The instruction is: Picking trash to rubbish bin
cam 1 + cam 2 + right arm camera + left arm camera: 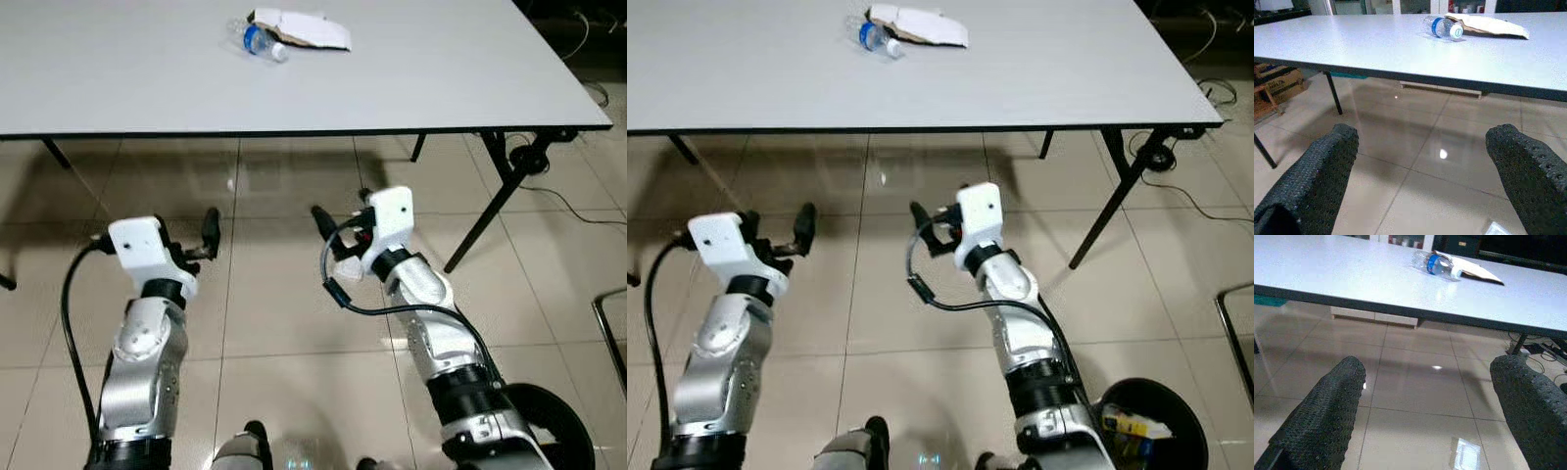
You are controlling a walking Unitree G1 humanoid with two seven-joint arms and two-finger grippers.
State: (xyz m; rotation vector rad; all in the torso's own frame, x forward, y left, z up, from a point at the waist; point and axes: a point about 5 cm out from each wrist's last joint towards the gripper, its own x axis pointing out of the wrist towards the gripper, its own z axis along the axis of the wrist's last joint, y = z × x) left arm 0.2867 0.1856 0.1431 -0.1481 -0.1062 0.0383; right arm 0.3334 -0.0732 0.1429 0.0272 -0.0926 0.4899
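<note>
With the bottle and paper lying far across the table, both empty grippers, fingers spread wide, should move forward over its near edge first.

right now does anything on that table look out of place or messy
Yes. A plastic bottle lies on its side at the far part of the white table, touching a crumpled, torn piece of cardboard. Nothing looks spilled. Both grippers, left and right, are open in front of the table edge.
</note>
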